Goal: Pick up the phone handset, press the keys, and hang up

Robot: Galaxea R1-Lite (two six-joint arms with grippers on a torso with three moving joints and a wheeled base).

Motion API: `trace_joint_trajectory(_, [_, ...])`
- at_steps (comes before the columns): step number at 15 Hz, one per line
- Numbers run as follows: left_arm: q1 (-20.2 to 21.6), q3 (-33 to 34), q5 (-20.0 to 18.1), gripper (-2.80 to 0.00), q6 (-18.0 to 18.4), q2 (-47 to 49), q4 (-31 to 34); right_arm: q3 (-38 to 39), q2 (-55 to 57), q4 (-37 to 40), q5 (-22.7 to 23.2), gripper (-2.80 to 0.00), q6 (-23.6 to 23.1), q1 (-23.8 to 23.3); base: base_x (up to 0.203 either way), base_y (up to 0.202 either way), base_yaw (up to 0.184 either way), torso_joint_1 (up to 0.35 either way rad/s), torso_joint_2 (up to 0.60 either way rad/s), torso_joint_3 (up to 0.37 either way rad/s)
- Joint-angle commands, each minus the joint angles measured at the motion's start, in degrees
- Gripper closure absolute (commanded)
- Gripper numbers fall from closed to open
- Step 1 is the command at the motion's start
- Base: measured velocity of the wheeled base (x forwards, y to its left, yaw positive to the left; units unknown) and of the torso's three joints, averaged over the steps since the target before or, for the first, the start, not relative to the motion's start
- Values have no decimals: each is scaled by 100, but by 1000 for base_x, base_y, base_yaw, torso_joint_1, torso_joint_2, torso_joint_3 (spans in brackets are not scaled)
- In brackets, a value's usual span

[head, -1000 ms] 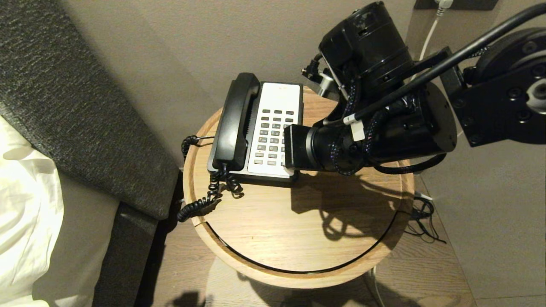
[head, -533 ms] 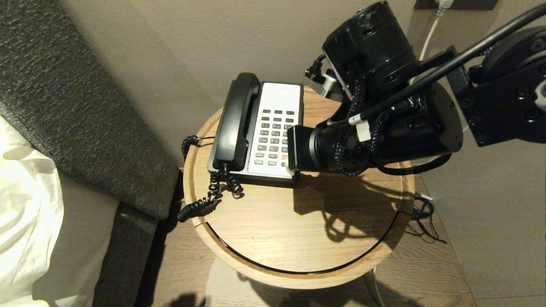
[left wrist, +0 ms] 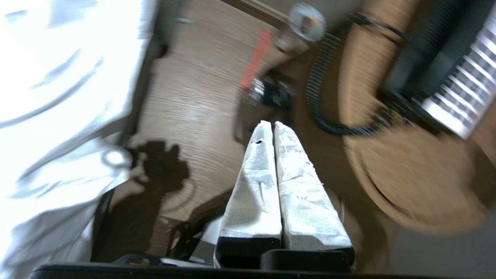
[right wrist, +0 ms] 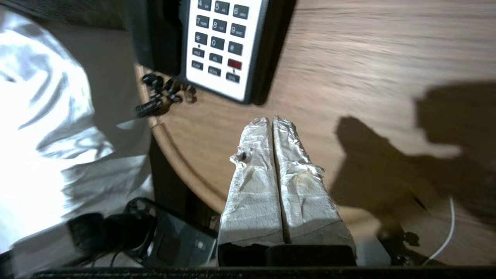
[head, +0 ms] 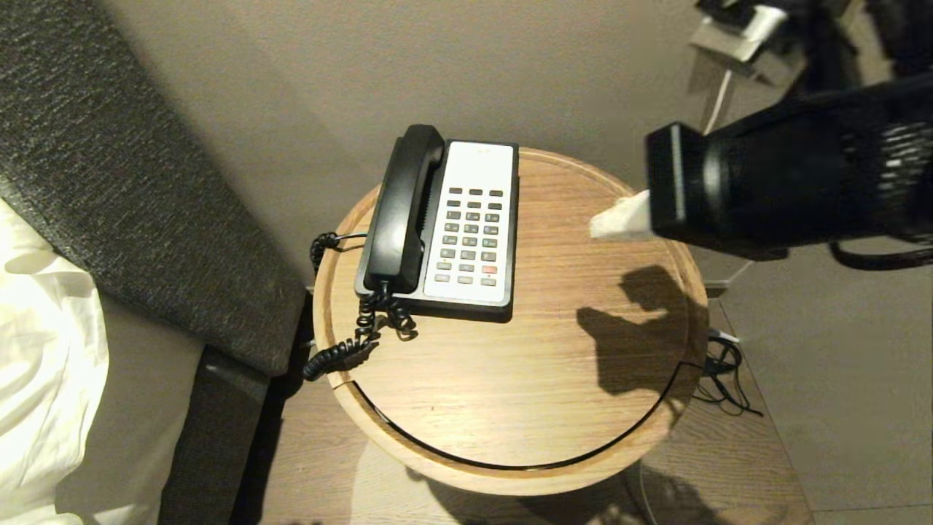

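Observation:
The black phone handset (head: pixel 401 211) lies in its cradle on the left side of the phone base, its coiled cord (head: pixel 350 343) trailing over the table's edge. The keys (head: pixel 470 237) sit uncovered in the white faceplate. My right gripper (head: pixel 599 224) is shut and empty, hovering above the table to the right of the phone. In the right wrist view its taped fingers (right wrist: pixel 252 174) point at the wood just short of the keys (right wrist: pixel 219 42). My left gripper (left wrist: pixel 270 126) is shut and empty, high beside the table near the cord (left wrist: pixel 321 97).
The phone stands on a round wooden side table (head: pixel 510 394) with a raised rim. A grey upholstered headboard (head: pixel 131 182) and white bedding (head: pixel 36 364) lie on the left. Loose cables (head: pixel 718 372) lie on the floor at the right, and a white cable (head: pixel 718 95) runs up the wall.
My right arm has drawn back from over the keys, up and to the right, leaving the keypad uncovered. The handset has stayed in its cradle.

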Motion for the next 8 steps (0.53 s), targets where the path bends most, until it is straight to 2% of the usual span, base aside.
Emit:
trace_joint_trajectory(1, [903, 306, -3, 0, -68, -663, 107, 250, -1211, 305, -110, 0, 47, 2, 0, 0, 0, 0, 0, 0])
trace_joint_trajectory(5, [1877, 1230, -246, 0, -27, -1972, 378, 703, -2860, 1066, -432, 0, 131, -75, 0, 0, 0, 0, 0, 0])
trace_joint_trajectory(8, [2690, 1766, -956, 0, 106, -2806, 726, 786, -3878, 1800, -465, 0, 152, -580, 0, 0, 0, 0, 0, 0])
